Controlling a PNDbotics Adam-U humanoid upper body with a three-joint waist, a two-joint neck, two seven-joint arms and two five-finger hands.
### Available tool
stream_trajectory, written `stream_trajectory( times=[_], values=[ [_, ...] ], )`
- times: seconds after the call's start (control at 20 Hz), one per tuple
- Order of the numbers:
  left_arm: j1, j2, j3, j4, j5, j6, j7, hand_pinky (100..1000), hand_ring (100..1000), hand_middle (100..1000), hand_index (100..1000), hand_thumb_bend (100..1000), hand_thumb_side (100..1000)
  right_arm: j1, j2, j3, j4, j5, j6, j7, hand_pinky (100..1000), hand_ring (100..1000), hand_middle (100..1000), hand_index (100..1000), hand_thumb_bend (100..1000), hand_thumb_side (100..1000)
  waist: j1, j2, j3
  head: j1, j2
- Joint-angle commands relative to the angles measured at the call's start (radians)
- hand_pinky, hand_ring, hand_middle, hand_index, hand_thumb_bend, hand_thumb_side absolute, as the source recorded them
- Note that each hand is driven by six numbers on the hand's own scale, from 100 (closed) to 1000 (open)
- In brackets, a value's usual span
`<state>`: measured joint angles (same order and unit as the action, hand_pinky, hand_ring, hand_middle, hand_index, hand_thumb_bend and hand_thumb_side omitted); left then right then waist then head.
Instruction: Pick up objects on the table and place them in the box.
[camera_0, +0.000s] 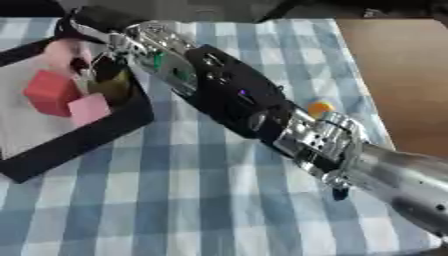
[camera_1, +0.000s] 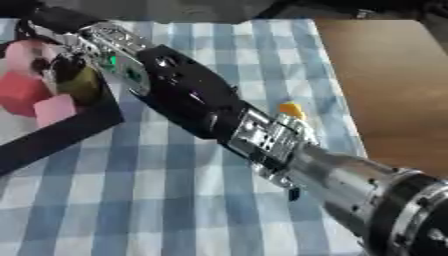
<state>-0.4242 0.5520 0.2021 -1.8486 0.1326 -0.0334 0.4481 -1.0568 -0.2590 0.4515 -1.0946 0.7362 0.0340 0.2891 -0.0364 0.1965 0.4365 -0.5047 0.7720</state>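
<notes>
Right now the right arm (camera_0: 262, 115) dominates everything, stretched from the lower right corner diagonally across to the box (camera_0: 79, 140) at the upper left. This looks like the placing step: the right hand (camera_0: 109, 75) is over the box's inside, and a dark olive object (camera_0: 112, 89) sits right under its fingers. Whether the fingers are curled round it or already spread I cannot tell; they blur into the object and the box wall. If it is held, the next move calls for opening the fingers so it drops inside, then lifting the hand straight up clear of the black rim before swinging back.

The left hand shows in neither view.

The surface is a table under a blue-and-white checked cloth (camera_0: 175, 200), with a bare brown tabletop (camera_1: 385, 75) past the cloth's right edge. The room beyond the far edge is dark; nothing readable there.

The box has black walls and a pale floor. Inside lie a red block (camera_0: 51, 92) and, touching it on the right, a pink block (camera_0: 89, 109); whether the paler pink shape (camera_1: 26, 52) behind them is held in the right hand I cannot tell.

Smallest: an orange object (camera_1: 291, 110) on the cloth, just beside the forearm, well apart from the box, not yet picked.
</notes>
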Motion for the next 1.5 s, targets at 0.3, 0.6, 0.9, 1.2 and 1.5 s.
stream_trajectory(
  times=[0.3,0.6,0.9,1.2,1.5],
  values=[
    [-0.01,0.021,0.012,-0.005,0.002,-0.001,-0.005,871,968,825,854,100,773,-0.023,-0.034,-0.005,-0.073,0.015,-0.003,-0.022,890,881,806,926,531,393,-0.004,-0.002,-0.005,-0.005,-0.002],
    [-0.001,0.026,0.016,-0.003,0.0,0.0,0.001,872,968,824,854,100,772,-0.019,-0.057,-0.016,-0.118,-0.019,0.021,-0.045,879,873,796,920,518,399,-0.002,-0.006,-0.016,0.002,-0.002],
    [0.032,0.045,0.032,0.008,-0.006,0.006,0.044,871,970,828,855,100,774,0.001,-0.172,-0.041,-0.318,-0.2,0.1,-0.051,849,835,754,890,468,352,-0.003,-0.03,-0.056,0.036,-0.002],
    [0.077,0.071,0.041,0.016,-0.016,0.009,0.06,871,971,827,855,100,777,0.106,-0.433,-0.102,-0.672,-0.467,0.232,-0.03,849,830,749,887,419,354,-0.012,-0.058,-0.121,0.113,-0.002],
    [0.093,0.08,0.038,0.022,-0.012,0.006,0.049,871,973,828,855,100,780,0.291,-0.659,-0.195,-0.889,-0.597,0.284,-0.075,853,833,755,890,424,369,-0.017,-0.063,-0.172,0.161,-0.002]
  ],
)
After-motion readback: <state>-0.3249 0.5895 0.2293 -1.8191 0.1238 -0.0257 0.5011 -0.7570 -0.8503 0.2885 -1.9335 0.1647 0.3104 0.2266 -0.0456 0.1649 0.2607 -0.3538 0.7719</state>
